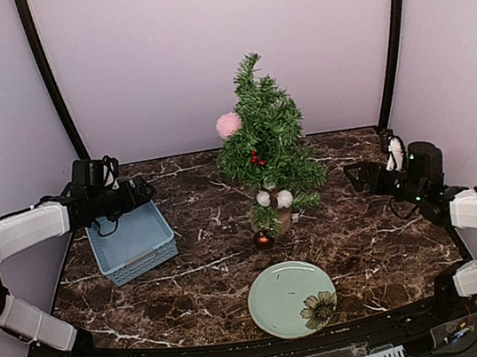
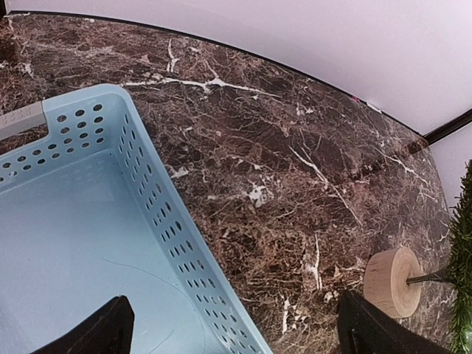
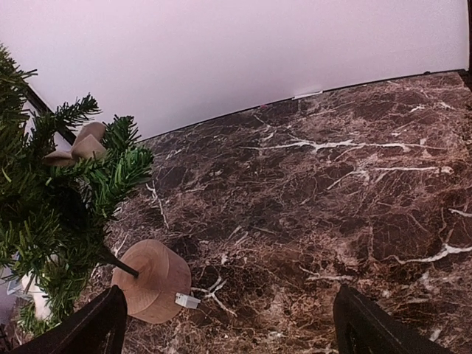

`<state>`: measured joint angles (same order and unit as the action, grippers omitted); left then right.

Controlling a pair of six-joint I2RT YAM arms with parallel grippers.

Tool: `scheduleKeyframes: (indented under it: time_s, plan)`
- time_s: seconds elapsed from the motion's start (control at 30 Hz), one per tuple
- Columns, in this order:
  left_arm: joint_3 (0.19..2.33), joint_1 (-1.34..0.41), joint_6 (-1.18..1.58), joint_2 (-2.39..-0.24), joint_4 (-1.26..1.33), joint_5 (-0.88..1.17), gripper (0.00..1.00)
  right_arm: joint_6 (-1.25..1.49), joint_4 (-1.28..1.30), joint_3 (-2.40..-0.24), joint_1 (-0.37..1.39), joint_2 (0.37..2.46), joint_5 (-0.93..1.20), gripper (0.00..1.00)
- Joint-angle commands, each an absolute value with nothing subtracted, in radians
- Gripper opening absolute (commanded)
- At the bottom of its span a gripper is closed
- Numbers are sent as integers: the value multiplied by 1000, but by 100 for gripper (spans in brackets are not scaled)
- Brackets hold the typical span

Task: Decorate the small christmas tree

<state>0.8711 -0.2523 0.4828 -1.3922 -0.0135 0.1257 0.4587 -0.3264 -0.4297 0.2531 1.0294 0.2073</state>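
The small christmas tree (image 1: pixel 265 134) stands at the middle back of the marble table on its round wood stump (image 3: pixel 151 280). It carries a pink pompom (image 1: pixel 229 125), red berries (image 1: pixel 258 158), two white pompoms (image 1: pixel 273 198), a red ball (image 1: pixel 264 239) low down and a beige bow-shaped piece (image 3: pixel 77 145). My left gripper (image 1: pixel 142 193) hovers open over the right wall of the blue basket (image 2: pixel 88 243), nothing between its fingers (image 2: pixel 96 332). Right of the tree, my right gripper (image 1: pixel 355 175) is open and empty, pointing at the stump, fingers (image 3: pixel 376 328) spread wide.
A pale green plate (image 1: pixel 280 302) with a flower print lies near the front edge. The blue basket (image 1: pixel 131 241) sits at the left, and what shows of its inside is empty. A small white tag (image 3: pixel 186 300) sticks out from the stump. Curved black posts rise at both back corners.
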Motion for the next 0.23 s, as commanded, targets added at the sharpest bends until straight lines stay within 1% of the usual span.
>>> scheduleKeyframes:
  time_s: [0.0,0.2]
  plan:
    - [877,-249,486,-1408,-13,117,99,481,-429,-424,247,1038,213,98]
    - [878,-249,487,-1405,-3,126,99,465,-412,-428,245,1020,197,98]
